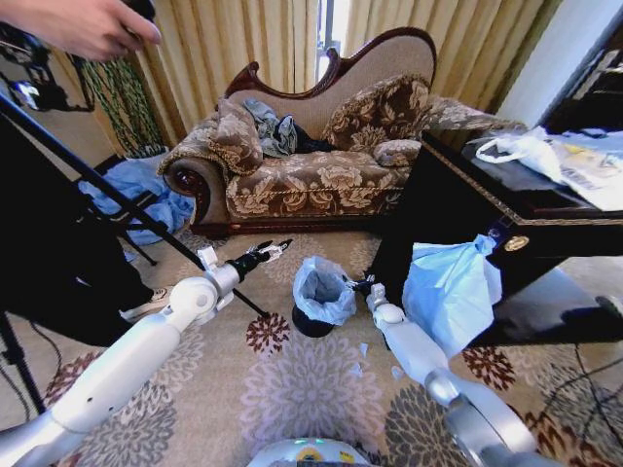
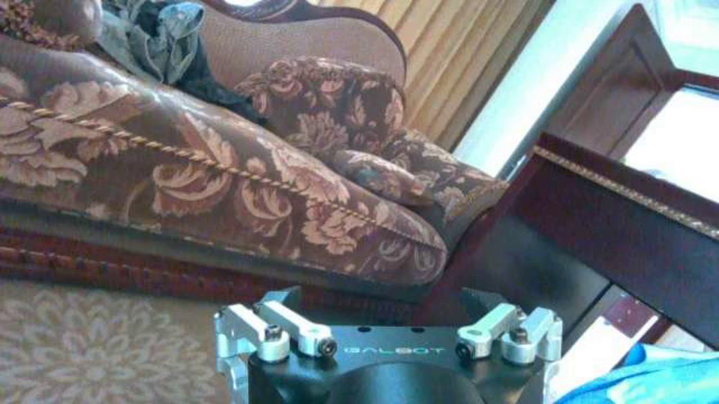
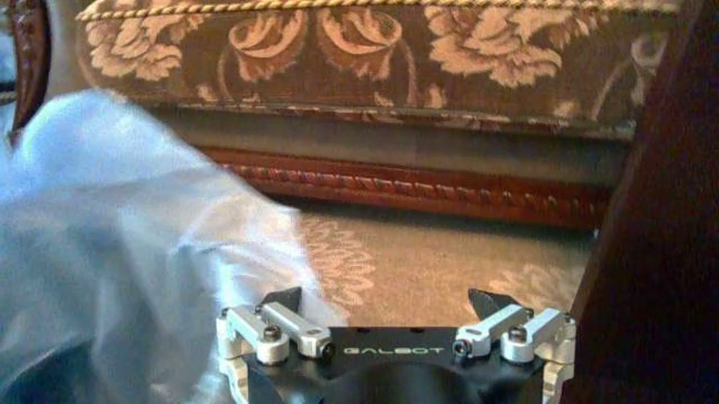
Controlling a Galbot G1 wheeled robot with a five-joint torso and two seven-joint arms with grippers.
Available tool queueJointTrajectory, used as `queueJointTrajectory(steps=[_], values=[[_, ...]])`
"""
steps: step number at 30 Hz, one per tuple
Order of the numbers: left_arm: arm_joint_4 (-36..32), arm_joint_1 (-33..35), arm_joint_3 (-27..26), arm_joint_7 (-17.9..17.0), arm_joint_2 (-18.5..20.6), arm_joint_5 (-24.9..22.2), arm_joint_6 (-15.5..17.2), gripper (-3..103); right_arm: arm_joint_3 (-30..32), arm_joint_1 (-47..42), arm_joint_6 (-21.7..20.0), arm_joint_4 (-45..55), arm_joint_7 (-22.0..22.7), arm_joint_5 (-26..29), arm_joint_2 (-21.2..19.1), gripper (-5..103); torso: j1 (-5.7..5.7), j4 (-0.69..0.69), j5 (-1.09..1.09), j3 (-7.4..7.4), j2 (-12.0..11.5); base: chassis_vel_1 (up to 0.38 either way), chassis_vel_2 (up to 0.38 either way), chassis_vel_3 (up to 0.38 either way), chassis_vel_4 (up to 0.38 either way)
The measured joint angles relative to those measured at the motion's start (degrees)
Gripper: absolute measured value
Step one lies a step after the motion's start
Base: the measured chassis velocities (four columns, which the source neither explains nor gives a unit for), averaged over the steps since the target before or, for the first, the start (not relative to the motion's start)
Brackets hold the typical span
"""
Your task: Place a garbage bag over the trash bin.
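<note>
- The floor is a beige carpet (image 1: 311,389) patterned with brown and grey flower medallions; the robot's two white arms reach forward over it from the near edge of the head view.
- The trash bin (image 1: 310,324) stands upright on the carpet between the two arms; the garbage bag (image 1: 324,288) is draped over its mouth, its light-blue film bunched around the rim and hanging down the sides, with only the black base showing below.
- The right gripper (image 1: 362,285) sits just beside the bag's right edge, low near the bin's rim; in the right wrist view its jaws stand spread apart with nothing between them, and the bag's film (image 3: 124,252) billows close alongside; whether it touches the film I cannot tell.
- The left gripper (image 1: 275,249) hangs to the bin's left and a little beyond it, apart from the bag; in the left wrist view its jaws are spread and empty.
- To the right stands a dark wooden table (image 1: 458,209); a larger bunch of light-blue plastic (image 1: 450,287) hangs at its near corner, and a white plastic bag (image 1: 521,149) lies on top.
- Farther back is a floral brown sofa (image 1: 311,165) with cushions and clothes on it; golden curtains (image 1: 243,44) hang behind.
</note>
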Motion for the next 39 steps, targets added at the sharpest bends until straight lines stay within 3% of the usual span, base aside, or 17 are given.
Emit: queueJointTrajectory(steps=[8,22,39], values=[[1.2,0.1,0.2,0.0,-0.7,0.8,0.1,98,-0.3,0.3,-4.3,2.5,1.8,7.1,0.3,97,0.0,0.01,-0.01,0.0,0.0,0.0,0.0,0.0,0.0],[1.8,0.1,0.2,-0.2,-0.8,0.8,0.1,97,-0.2,-1.9,-3.1,0.5,0.2,6.5,-0.2,97,-0.01,0.0,-0.01,-0.01,0.0,0.0,0.0,0.0,0.0],[3.1,0.2,0.7,-0.4,-0.9,1.3,0.1,97,3.5,-5.8,-1.4,-1.0,-0.4,5.8,2.5,97,-0.01,0.0,-0.01,-0.01,0.0,0.0,0.0,0.0,0.0]])
